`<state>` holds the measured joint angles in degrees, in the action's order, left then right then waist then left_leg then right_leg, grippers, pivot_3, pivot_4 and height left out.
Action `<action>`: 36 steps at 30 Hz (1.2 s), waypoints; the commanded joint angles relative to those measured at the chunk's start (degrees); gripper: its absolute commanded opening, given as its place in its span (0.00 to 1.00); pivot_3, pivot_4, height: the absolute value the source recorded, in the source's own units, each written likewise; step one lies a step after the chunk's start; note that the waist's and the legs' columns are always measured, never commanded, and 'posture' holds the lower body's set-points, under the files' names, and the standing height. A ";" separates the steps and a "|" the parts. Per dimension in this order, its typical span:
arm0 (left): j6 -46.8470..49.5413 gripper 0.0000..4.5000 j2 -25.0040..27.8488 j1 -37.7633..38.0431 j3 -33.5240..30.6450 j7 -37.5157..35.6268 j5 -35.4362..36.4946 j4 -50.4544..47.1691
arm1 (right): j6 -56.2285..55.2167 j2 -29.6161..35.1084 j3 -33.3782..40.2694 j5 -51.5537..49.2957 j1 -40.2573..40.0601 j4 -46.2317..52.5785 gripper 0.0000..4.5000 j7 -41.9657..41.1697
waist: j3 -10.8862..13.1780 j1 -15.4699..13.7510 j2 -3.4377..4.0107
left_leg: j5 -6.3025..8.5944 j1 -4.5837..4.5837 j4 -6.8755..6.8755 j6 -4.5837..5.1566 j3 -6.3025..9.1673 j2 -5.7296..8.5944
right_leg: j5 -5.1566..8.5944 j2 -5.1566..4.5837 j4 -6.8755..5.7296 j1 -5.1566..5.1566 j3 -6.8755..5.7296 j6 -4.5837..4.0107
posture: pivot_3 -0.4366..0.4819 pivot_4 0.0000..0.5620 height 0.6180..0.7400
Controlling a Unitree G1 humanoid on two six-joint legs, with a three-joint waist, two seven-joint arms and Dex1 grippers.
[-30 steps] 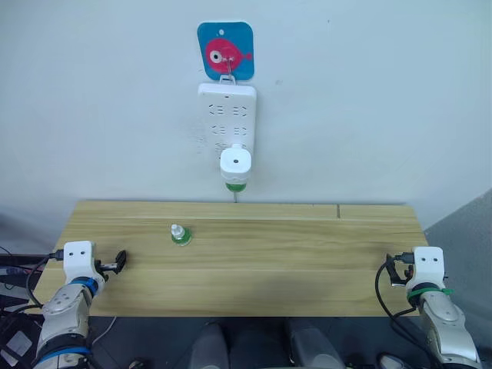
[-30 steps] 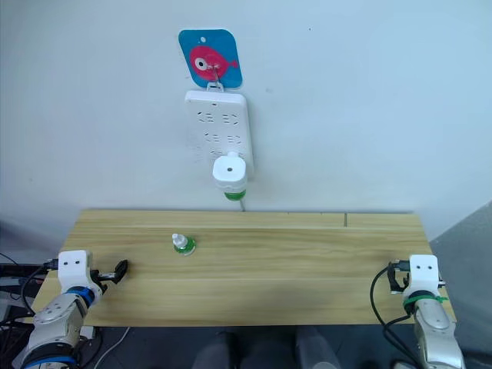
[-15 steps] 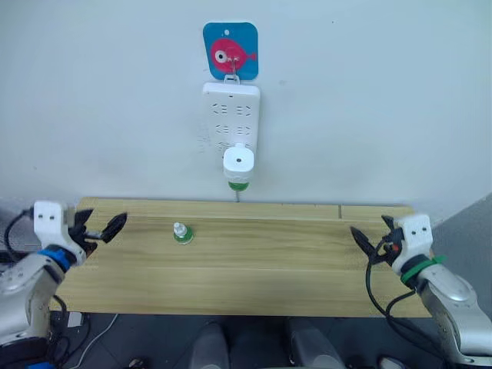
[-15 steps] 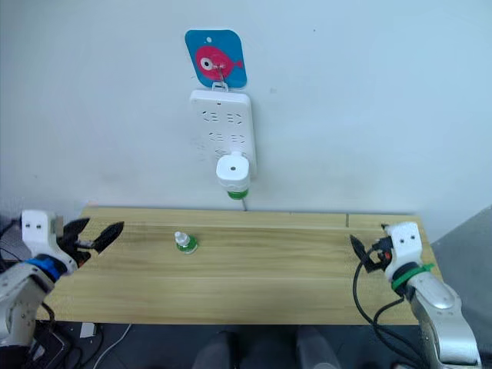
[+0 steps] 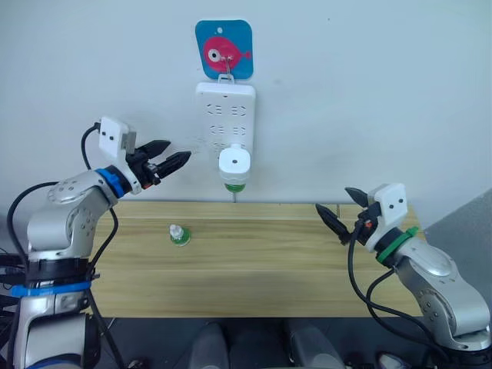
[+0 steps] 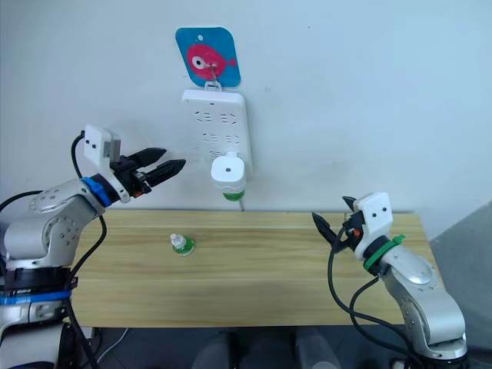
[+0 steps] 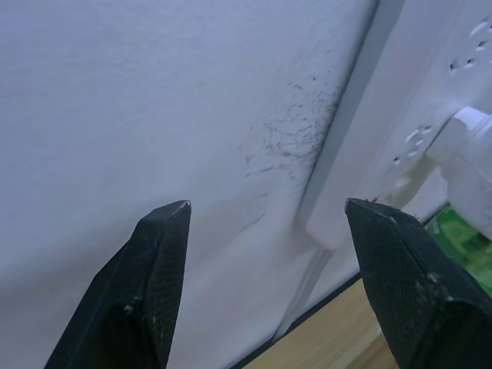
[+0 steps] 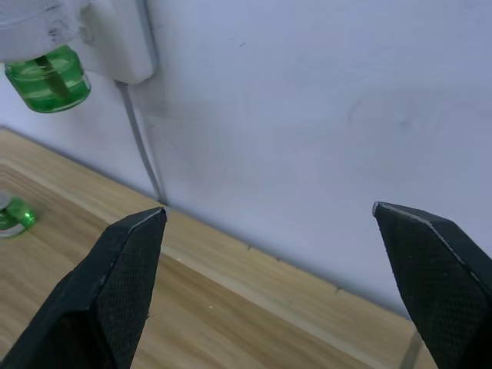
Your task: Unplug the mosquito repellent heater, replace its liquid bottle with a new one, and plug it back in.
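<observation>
Left eye view: the mosquito repellent heater [image 5: 234,164] sits plugged into the power strip [image 5: 225,115] on the wall, above the desk [image 5: 254,261]. Left gripper [image 5: 171,161] hovers beside it, jaws apart; right gripper [image 5: 342,209] over the desk, jaws apart.

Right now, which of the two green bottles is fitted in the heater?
The bottle hanging under the heater on the power strip. The spare bottle stands alone on the table, left of it.
</observation>
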<state>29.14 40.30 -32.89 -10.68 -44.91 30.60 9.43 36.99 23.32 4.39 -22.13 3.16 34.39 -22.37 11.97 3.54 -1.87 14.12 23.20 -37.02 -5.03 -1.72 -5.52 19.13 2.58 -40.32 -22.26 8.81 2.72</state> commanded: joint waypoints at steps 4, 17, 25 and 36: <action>-5.35 0.73 -1.20 -6.81 3.55 -7.28 -3.73 7.54 | 1.10 -0.84 -1.75 -1.15 1.81 3.45 1.00 0.94 | 0.01 -0.55 0.01 | -0.01 0.05 -0.06 0.01 0.05 -0.01 | 0.01 0.00 0.00 0.01 -0.05 -0.01 | 0.41 0.39 1.00; -16.68 0.73 -6.23 -18.22 8.73 -19.06 -11.45 24.33 | 3.46 -0.59 -2.93 -2.83 2.44 4.27 1.00 0.79 | 0.10 -2.17 0.12 | 0.03 0.70 -1.03 0.12 0.53 0.06 | -0.02 0.00 -0.20 -0.02 -0.46 0.05 | 0.38 0.39 1.00; -21.06 0.73 -9.42 -23.86 9.26 -22.26 -14.47 32.78 | 3.40 -0.97 -3.82 -3.15 2.22 4.23 1.00 0.61 | 0.14 -2.20 0.18 | -0.02 0.79 -1.04 0.15 1.08 0.12 | 0.00 0.10 -0.45 0.01 -0.81 0.00 | 0.38 0.38 1.00; -25.96 0.73 -14.95 -31.67 10.22 -26.72 -17.88 42.71 | 2.56 -1.28 -5.36 -3.59 2.13 3.01 1.00 -0.71 | 0.16 -2.21 0.17 | -0.61 1.49 -1.05 0.77 1.87 0.89 | -0.02 0.05 -0.49 -0.02 -0.57 0.09 | 0.38 0.38 1.00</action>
<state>5.15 26.42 -61.50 -0.47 -71.28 12.73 52.70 40.67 22.09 -1.28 -24.99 5.23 35.92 -22.57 12.13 1.33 -1.70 13.49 24.72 -38.07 -4.23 0.22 -4.61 19.11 2.63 -40.82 -22.27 8.23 2.81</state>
